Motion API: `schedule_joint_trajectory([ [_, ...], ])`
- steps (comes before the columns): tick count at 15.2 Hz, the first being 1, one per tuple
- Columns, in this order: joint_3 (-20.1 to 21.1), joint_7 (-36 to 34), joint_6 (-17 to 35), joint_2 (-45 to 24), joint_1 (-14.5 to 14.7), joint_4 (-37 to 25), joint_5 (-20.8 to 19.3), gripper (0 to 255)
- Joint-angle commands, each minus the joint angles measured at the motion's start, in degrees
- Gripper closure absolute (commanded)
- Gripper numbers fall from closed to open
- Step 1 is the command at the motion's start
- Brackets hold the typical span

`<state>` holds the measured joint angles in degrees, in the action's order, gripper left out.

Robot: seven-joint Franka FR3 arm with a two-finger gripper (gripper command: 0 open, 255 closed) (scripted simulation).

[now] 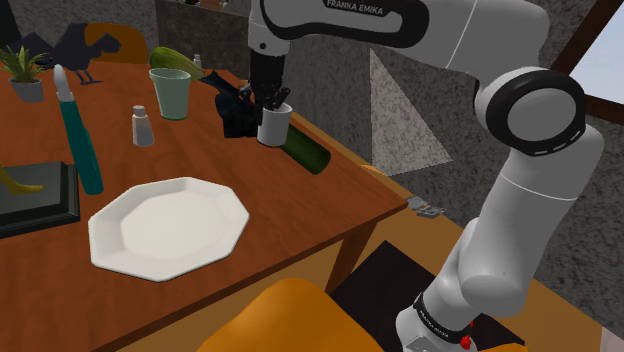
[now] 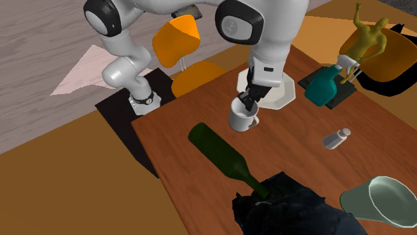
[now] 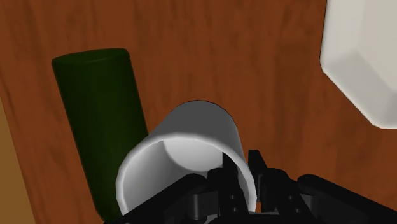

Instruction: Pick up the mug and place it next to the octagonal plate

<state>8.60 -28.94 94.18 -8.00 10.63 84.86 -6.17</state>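
my black pincer grips the white mug by its rim, dark green bottle lying just beside it, white octagonal plate nearby.

Dark bottle (lying flat), teal bottle, small shaker, green cup

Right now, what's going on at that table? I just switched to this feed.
The robot's black gripper is shut on the rim of the white mug, with one finger inside the wall and one outside. The mug is upright beside a dark green bottle that lies on its side on the wooden table. The white octagonal plate sits apart from the mug, so the placing is not yet done. I cannot tell whether the mug has left the table.
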Motion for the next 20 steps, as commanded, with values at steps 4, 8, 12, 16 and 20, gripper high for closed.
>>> schedule_joint_trajectory([
  [4,-0.1,-0.3,4.2,0.7,-0.1,4.8,0.1,255],
  [8,-0.1,-0.5,7.3,1.0,-0.2,8.2,0.0,255],
  [12,-0.1,-0.7,10.4,1.0,-0.3,11.4,0.0,255],
  [16,-0.2,-0.9,12.6,0.9,-0.3,13.4,-0.1,255],
  [20,-0.2,-0.9,12.6,0.9,-0.3,13.4,-0.1,255],
])
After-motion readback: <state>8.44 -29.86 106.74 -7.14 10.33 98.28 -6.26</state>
